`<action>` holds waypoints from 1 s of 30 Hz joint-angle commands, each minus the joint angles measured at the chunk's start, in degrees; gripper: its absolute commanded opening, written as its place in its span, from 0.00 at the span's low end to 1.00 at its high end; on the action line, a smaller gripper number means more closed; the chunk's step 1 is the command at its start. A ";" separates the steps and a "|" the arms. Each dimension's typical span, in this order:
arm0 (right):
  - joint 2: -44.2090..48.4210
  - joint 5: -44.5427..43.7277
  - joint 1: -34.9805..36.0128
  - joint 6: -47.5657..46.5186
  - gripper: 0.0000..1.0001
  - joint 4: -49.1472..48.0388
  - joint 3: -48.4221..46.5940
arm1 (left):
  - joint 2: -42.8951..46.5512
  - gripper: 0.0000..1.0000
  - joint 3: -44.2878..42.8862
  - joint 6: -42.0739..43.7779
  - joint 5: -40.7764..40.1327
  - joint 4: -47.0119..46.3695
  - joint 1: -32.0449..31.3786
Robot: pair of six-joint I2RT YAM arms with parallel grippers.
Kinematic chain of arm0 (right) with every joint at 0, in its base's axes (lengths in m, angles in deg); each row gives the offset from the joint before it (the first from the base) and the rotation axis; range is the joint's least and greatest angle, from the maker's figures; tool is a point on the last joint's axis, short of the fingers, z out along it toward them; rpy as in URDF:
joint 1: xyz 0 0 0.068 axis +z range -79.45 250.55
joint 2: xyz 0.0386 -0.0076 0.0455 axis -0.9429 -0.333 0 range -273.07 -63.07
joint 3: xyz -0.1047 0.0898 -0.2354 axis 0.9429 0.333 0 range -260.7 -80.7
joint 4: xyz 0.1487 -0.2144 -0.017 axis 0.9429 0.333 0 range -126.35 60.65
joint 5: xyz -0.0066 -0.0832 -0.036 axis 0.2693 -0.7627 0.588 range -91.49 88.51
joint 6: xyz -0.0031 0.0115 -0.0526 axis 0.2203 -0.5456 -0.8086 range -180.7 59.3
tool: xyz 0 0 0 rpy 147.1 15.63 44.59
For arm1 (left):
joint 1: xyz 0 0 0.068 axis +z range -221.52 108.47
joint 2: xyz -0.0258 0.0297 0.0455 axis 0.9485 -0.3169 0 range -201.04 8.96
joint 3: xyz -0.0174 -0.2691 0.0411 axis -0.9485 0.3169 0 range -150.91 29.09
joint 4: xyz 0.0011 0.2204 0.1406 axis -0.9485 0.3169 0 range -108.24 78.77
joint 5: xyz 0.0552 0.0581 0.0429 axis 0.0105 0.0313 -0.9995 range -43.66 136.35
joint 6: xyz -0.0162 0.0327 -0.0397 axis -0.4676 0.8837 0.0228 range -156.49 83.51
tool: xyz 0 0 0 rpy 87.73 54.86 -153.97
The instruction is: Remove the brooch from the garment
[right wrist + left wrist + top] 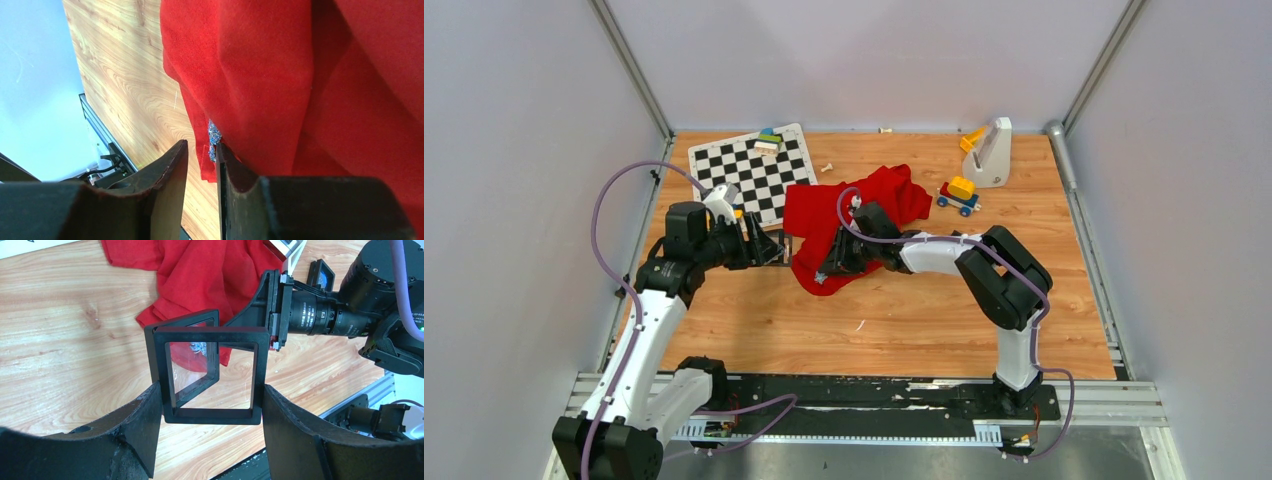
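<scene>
The red garment (856, 218) lies crumpled at the table's middle. The small silver-blue brooch (213, 134) is pinned at its near lower edge; it also shows in the top view (821, 281) and through the case in the left wrist view (198, 347). My right gripper (201, 145) is open by a narrow gap with the garment's edge and the brooch between the fingertips. Its right fingertip (222, 150) touches the brooch and the cloth edge. My left gripper (211, 390) is shut on a black square display case (210, 335) with clear film, hinged open, held just left of the garment (200, 270).
A checkerboard (754, 170) with toy blocks (768, 141) lies at the back left. A toy car (959, 193) and a white stand (991, 152) sit at the back right. The right arm's wrist (325, 315) is close to the case. Grey walls enclose the table.
</scene>
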 commanded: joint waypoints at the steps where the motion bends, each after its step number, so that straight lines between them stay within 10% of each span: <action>1: -0.79 1.17 -0.03 0.24 0.30 -1.81 -1.29 | 0.35 0.27 -0.02 0.58 1.23 -1.26 0.37; 30: -2.51 -5.06 0.47 -2.78 0.43 1.71 -3.44 | 0.07 0.27 0.01 0.89 1.99 -1.58 0.41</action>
